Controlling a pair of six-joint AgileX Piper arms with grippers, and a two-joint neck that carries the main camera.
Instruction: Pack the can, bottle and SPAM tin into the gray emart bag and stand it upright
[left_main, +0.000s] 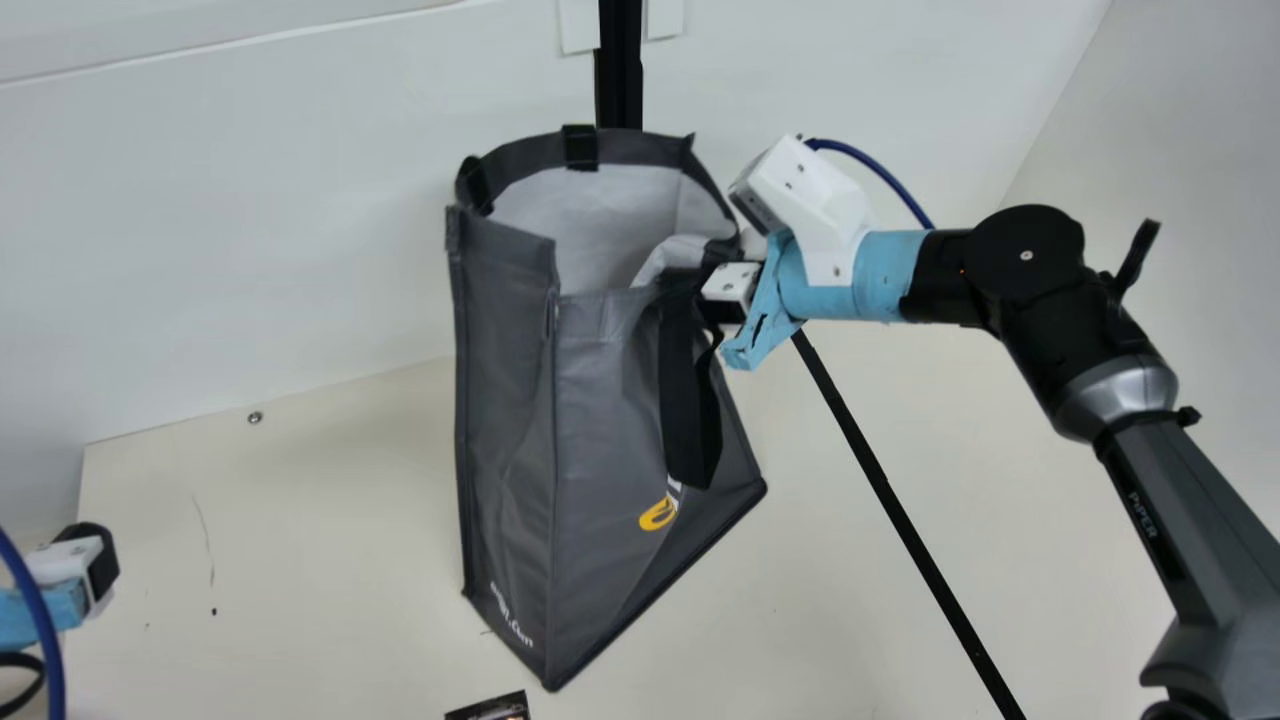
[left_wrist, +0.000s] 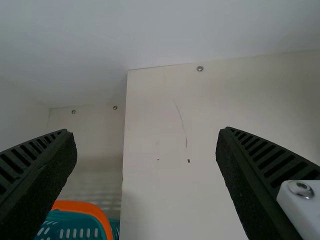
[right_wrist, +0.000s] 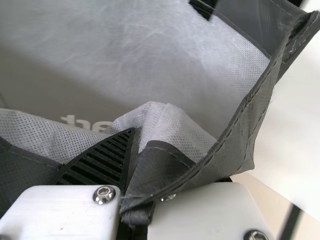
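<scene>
My right hand (left_main: 714, 290) is closed on the rim of the gray emart bag (left_main: 505, 400), its black ribbed fingers (right_wrist: 102, 160) pinching the smooth gray skin and the pale lining (right_wrist: 175, 122) together; the lining has a fine dimpled weave and crumples into soft folds there. The bag stands tall and boxy over the worktop (left_main: 330, 530), mouth open and upward, stitched edges crisp, the side I grip pulled out of square. I cannot tell whether its base rests flat. A flat black webbing strap (left_main: 690, 410) loops down its front, just above a rounded yellow mark (left_main: 657, 514). My left hand (left_main: 92, 562) is spread wide with nothing in it, well apart from the bag. Near the bag's lowest corner lies a dark, straight-edged thing (left_main: 488, 708), partly cut off. The left wrist view shows a slotted teal basket with a smooth orange rim (left_wrist: 87, 206).
</scene>
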